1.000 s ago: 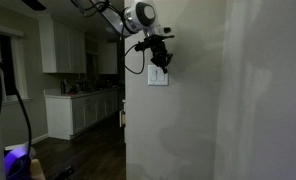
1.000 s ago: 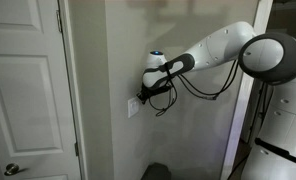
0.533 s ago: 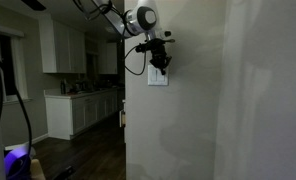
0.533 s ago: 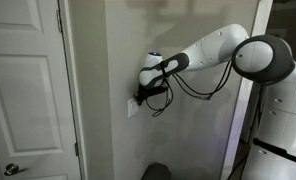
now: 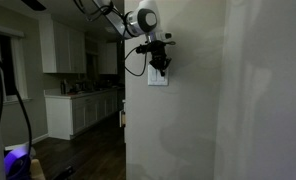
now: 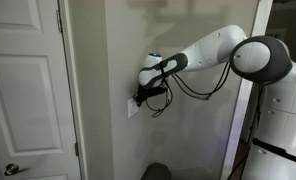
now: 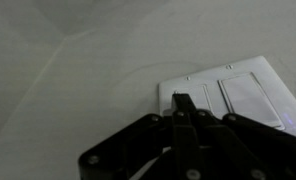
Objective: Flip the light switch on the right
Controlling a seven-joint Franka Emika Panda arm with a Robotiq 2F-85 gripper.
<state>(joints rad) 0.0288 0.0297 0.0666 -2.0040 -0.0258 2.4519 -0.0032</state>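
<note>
The white wall plate (image 7: 250, 72) shows in both exterior views (image 5: 158, 79) (image 6: 134, 107). My gripper (image 7: 183, 98) is shut, its black fingers pressed together. The tips rest against the light switch (image 7: 201, 101), the rocker on the left of the wrist view. The gripper comes down at the plate from above (image 5: 161, 67), so this is the plate's right-hand rocker. The other rocker (image 7: 246, 95) is bare. In an exterior view the gripper (image 6: 139, 98) is at the plate's top edge. Whether the rocker has tipped cannot be told.
The plate sits on a plain grey wall (image 5: 238, 100) near its corner edge (image 5: 125, 120). A dim kitchen with white cabinets (image 5: 78, 105) lies beyond. A white door (image 6: 23, 90) stands beside the wall. The arm's white links (image 6: 258, 55) reach in from the side.
From one second ago the gripper moved a little closer to the wall plate. Over the last half second nothing visibly moved.
</note>
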